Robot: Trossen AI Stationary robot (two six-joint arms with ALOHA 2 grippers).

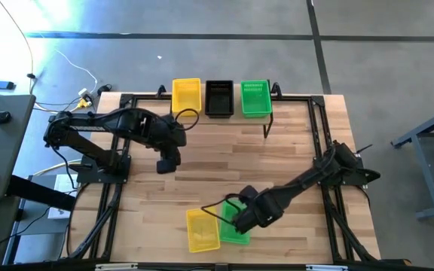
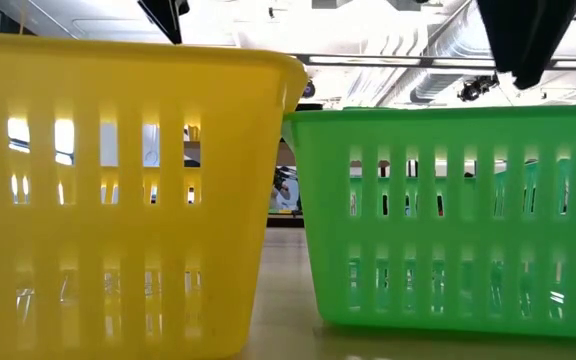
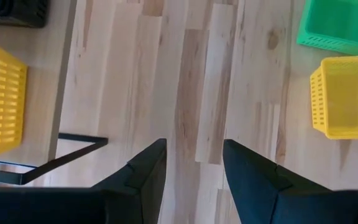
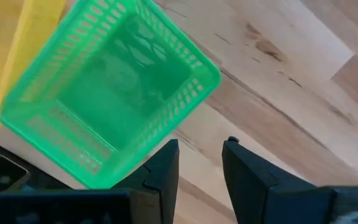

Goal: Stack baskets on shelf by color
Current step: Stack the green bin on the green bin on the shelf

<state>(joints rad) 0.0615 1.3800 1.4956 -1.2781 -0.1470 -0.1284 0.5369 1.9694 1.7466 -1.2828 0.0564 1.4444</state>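
Surface [image 1: 292, 162]: you have a light wooden top carrying everything; take the shelf as your landmark.
Shelf [image 1: 266, 120]: it sits at the far edge, and its board is mostly hidden under three baskets.
Baskets on the shelf: a yellow shelf basket [image 1: 186, 95], a black shelf basket [image 1: 219, 98] and a green shelf basket [image 1: 255, 98] stand side by side, one colour per spot. How many are nested in each you cannot tell from above.
Loose baskets: a loose yellow basket [image 1: 202, 229] and a loose green basket [image 1: 234, 226] rest on the surface at the near edge, well apart from the shelf, just beside each other. Both look empty.
Right hand [image 1: 243, 220]: it hovers over the loose green basket's rim on the side away from the yellow one, fingers parted with only a small gap and nothing between them.
Left hand [image 1: 166, 164]: it waits between the shelf and the loose pair, nearer the shelf, fingers apart and empty.
Key relation: the green basket lies directly under and slightly ahead of your right hand, its long axis running roughly from the near edge toward the shelf, a little skewed. Your right arm is clearly the nearer one.
Judgement: you likely need to close on that near wall, then carry the basket to the green spot.
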